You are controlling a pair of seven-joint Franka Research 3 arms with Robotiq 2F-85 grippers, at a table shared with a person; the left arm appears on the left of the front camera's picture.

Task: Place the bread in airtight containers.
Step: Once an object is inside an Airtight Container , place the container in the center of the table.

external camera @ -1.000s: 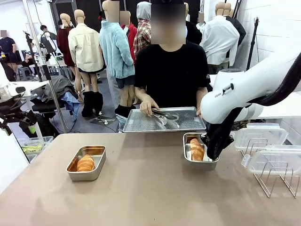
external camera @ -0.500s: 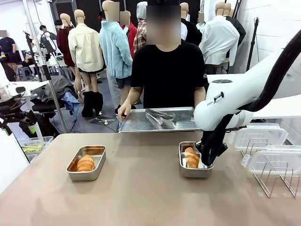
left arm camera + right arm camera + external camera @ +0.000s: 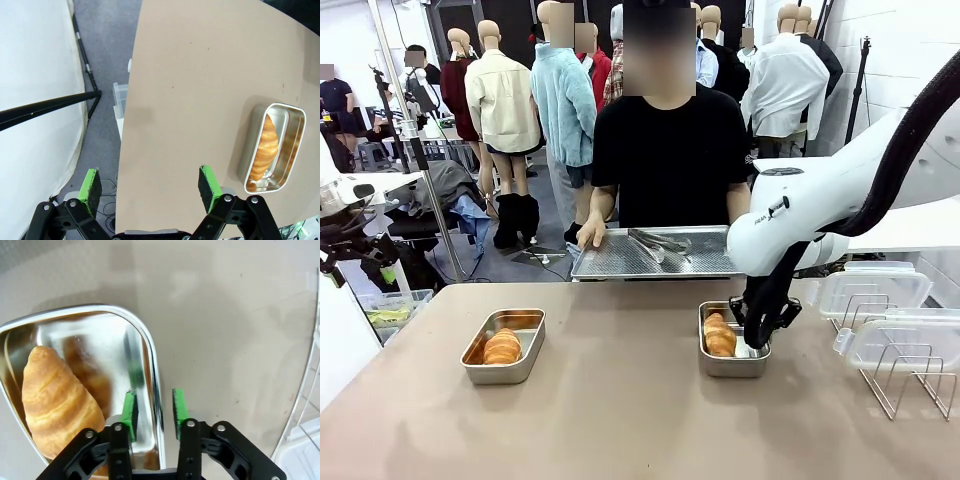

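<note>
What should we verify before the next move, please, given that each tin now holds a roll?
1. Left roll lies inside the left tin: ok.
2. Right roll lies inside the right tin: ok.
3. Right end effector straddles the right tin's wall, pads clear of it on both sides: ok.
4. Left end effector open and empty: ok.
5. Lids on the tins: not ok; the clear lids are at the wire rack.
6. Lid clips undone and ready: cannot tell.

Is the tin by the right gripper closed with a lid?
No, the tin is open, with the roll bare inside.
</note>
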